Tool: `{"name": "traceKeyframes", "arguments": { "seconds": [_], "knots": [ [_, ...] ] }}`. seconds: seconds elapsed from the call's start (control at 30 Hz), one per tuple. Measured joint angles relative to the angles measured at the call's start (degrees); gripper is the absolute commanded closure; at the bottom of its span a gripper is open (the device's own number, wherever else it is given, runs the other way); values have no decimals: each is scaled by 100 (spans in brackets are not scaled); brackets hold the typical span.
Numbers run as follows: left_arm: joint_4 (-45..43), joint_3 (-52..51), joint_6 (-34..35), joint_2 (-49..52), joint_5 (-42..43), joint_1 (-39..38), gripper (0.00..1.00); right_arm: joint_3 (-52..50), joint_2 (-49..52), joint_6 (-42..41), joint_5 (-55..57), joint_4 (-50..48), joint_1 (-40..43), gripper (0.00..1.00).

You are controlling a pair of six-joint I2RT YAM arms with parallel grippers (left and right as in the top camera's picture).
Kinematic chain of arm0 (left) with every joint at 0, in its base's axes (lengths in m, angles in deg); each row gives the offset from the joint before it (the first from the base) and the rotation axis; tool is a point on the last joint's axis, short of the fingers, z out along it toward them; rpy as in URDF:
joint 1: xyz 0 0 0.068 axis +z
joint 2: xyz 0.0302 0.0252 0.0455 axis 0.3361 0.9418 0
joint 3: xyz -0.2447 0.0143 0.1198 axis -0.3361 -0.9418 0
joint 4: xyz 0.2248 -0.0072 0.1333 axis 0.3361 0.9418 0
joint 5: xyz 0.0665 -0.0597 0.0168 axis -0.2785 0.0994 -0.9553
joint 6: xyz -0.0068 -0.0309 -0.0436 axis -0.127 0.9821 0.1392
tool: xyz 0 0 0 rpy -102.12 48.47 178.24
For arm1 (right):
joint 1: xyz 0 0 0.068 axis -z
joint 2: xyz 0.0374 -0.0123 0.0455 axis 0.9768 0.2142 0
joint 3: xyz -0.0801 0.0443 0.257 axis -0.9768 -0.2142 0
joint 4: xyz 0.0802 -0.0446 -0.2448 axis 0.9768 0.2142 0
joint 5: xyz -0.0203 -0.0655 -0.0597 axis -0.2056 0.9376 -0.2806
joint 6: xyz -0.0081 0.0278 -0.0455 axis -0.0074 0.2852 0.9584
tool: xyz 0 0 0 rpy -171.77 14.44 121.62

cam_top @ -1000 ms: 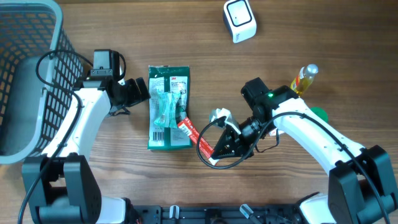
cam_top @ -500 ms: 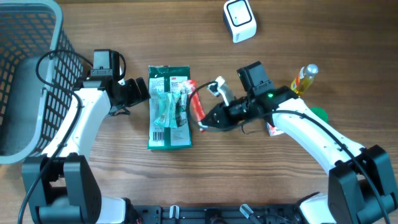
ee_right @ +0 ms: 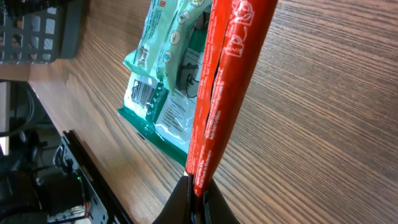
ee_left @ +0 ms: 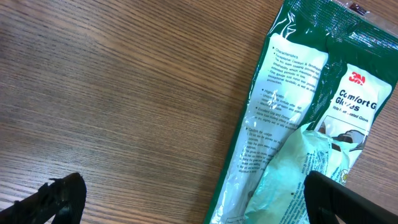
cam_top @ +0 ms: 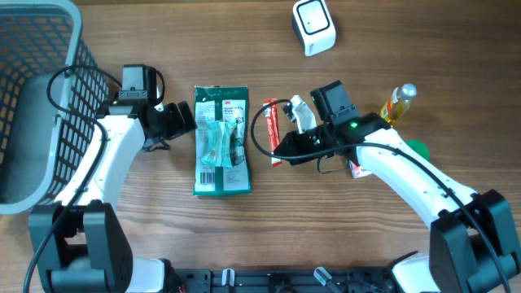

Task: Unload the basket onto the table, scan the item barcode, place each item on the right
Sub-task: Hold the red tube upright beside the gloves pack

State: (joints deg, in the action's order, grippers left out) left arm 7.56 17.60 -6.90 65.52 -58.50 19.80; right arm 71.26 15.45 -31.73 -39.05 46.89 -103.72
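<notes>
Swung across and lowered, the red packet [cam_top: 273, 132] now hangs beside the glove pack [cam_top: 221, 140].
Right fingers [ee_right: 177, 208] pinch its end over the surface [cam_top: 423, 49]; left fingers [ee_left: 59, 199] gape wide beside the pack.

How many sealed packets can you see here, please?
3: green glove packet beside the left gripper; light teal packet on top of it; red packet in the right gripper. Others may hide under the right arm.

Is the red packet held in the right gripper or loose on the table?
Held: the right gripper is shut on one end of the red packet, seen in the right wrist view.
</notes>
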Motion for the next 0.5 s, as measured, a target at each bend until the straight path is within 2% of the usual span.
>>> {"name": "traceKeyframes", "arguments": {
  "seconds": [0.5],
  "knots": [
    [0, 0, 0, 0, 0, 0, 0, 0, 0, -37, 7, 42, 0, 96]
  ]
}}
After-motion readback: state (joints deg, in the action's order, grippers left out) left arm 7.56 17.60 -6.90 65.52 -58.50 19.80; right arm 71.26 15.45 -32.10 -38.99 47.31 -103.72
